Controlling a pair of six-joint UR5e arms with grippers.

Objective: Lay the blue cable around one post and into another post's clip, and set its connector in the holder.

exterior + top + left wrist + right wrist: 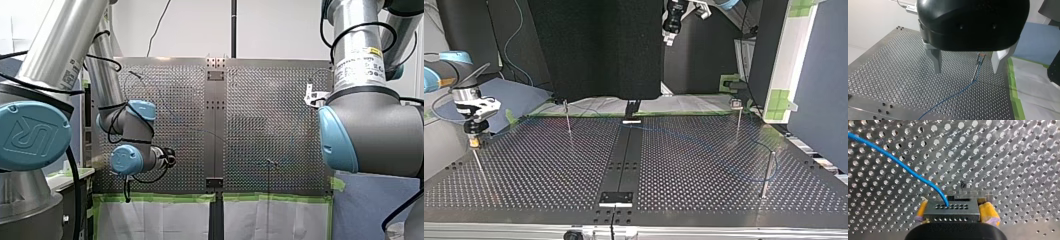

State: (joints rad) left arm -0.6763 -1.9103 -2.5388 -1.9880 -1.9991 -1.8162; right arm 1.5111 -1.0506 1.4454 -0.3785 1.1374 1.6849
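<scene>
Right wrist view: right fingers (989, 212) tight on connector (951, 210), blue cable (898, 162) over table (1010, 157); left wrist view: left fingers (936, 60) apart, post (978, 68) ahead.

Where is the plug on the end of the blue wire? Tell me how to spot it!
Look over the holey table to my right gripper at the top view's left. Between its yellow fingers sits the connector: the only grey block with rows of tiny holes, the blue cable sprouting from it.

You can see a blue cable (898, 162) crossing a silver table (1010, 157) patterned with even rows of dark holes, a grey connector (951, 213) with two dotted rows between yellow pads (989, 212), and green tape (1014, 85) edging the table.
</scene>
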